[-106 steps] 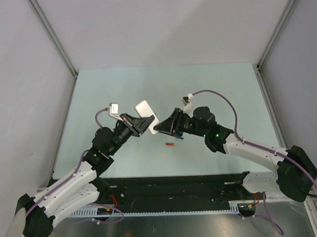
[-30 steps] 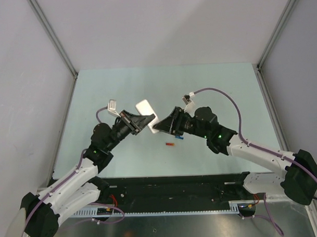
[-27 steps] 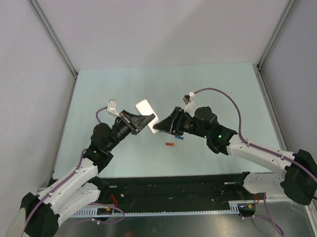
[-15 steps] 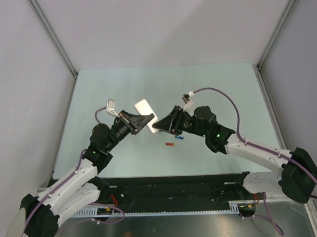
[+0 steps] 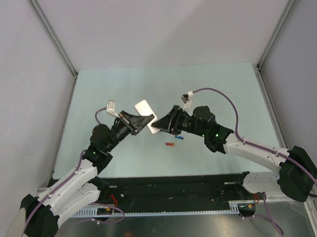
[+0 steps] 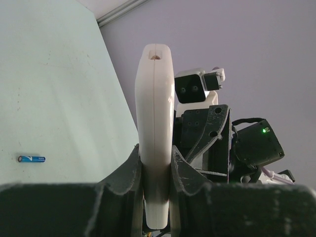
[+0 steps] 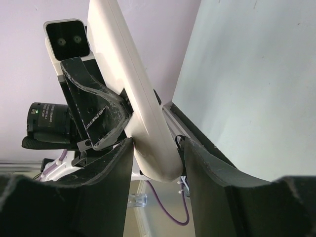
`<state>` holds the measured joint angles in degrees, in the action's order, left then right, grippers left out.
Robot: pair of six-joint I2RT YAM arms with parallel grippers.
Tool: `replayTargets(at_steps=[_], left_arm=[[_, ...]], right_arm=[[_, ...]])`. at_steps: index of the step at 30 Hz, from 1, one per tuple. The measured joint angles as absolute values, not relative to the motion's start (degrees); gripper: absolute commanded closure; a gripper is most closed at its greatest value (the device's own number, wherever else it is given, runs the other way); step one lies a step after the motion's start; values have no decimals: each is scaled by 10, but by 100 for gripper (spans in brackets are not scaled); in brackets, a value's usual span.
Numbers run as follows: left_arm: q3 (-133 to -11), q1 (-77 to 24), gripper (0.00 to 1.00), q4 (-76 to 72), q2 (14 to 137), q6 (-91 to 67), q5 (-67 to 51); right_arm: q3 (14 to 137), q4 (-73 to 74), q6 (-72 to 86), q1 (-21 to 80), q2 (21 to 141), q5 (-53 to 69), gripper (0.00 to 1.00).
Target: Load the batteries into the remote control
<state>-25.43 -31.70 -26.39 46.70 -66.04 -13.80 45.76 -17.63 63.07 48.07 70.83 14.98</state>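
— White only on show: back of the remote (image 5: 144, 107), up off the worktop (image 5: 214, 85). Pinched by its two faces in the left hand (image 6: 155, 163), same as before.
— And at the right hand (image 7: 157, 148)?
— Set round one end of the remote, fingers (image 7: 108, 177) hard by both sides; cannot tell whether truly gripping. Nudged a touch up since earlier.
— Batteries?
— Flat on the worktop, just nearside of the hands: red battery (image 5: 170, 144) and blue battery (image 5: 179, 138), near each other, unmoved.
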Motion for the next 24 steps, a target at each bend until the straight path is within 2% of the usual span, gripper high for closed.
replayTargets(at_steps=[7,13,24], left_arm=[[-251,-317,100,-263,463,-662,-135],[-251,-317,100,-259,453,-664,-131],[-256,-308,100,-249,465,-660,-146]], right_arm=[[458,-186,638,479,715,159,71],[458,-193,633,480,715,167,83],[458,-179,577,481,714,175,87]])
